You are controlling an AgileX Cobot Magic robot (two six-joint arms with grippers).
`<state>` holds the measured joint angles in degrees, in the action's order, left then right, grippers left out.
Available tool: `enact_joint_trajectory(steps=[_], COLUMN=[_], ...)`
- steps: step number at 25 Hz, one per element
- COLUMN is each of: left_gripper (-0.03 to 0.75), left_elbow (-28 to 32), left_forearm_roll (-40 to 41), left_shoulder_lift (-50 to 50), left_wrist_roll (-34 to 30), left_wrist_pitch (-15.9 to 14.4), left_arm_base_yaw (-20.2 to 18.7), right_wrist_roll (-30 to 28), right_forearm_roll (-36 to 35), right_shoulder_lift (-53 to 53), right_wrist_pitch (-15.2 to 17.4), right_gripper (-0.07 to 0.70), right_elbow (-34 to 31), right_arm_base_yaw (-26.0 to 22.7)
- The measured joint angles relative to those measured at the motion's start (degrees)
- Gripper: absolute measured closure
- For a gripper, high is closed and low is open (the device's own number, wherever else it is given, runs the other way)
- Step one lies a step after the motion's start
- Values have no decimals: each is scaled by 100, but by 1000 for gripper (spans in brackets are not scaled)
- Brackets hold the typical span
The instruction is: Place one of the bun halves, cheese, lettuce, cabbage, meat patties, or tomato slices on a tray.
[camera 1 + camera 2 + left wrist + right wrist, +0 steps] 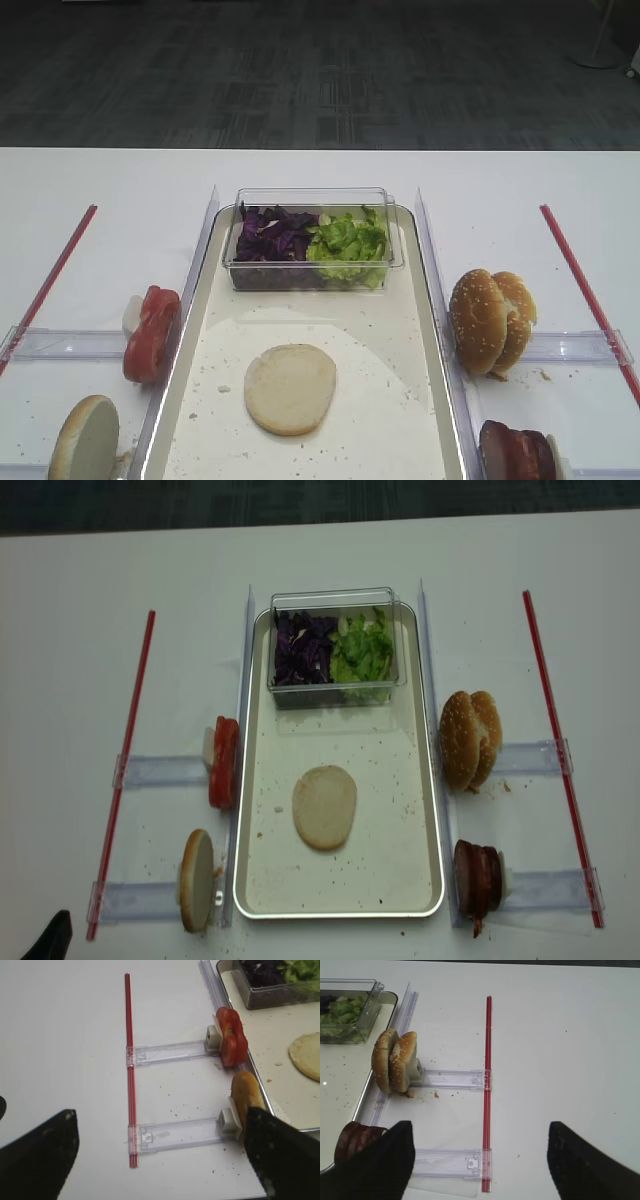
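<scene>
Already 1 plain bun half (pixel 290 388) lies flat, cut face up, on the tray (pixel 420 400) floor, toward the near end and about midway between the long rims. We read the bun placement as done; next layer looks open.

Left gripper (pixel 160 1155): fingers spread wide, nothing between them, hovering over the table left of the tray, near the second plain bun (pixel 246 1100) standing on edge in its holder. Right gripper (pixel 480 1160): also spread and empty, above the table right of the tray, close to the patties (pixel 357 1141).

Other stock: tomato slices (pixel 152 333) upright just outside the left rim; 2 sesame buns (pixel 490 320) upright outside the right rim; patties at the near right corner; cabbage (pixel 272 236) and lettuce (pixel 348 246) share the clear tub (pixel 312 196) at the far end of the tray.

To do the next pick well, we'd suggest:
- come at an upright disc with jaws across its thin faces
- pull it clear of the holder before turning flat
- lower onto the bun, centered, then let go low so it doesn't slide
- keep the idle arm outside the rim

Risk: squeezing tomato too hard, or dragging neighbouring slices out.
</scene>
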<state>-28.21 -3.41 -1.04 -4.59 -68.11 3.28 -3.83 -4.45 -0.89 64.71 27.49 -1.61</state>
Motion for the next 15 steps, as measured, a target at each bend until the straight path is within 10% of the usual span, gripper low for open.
enact_joint_trajectory(steps=[15], left_gripper=[98], left_elbow=[0], left_forearm_roll=[0], left_shoulder_lift=[0], left_wrist_roll=[0], left_wrist_pitch=[0], left_arm_base_yaw=[0], right_wrist_roll=[0], right_forearm_roll=[0], right_shoulder_lift=[0], right_wrist_pitch=[0], right_gripper=[61], right_elbow=[0], right_arm_base_yaw=[0])
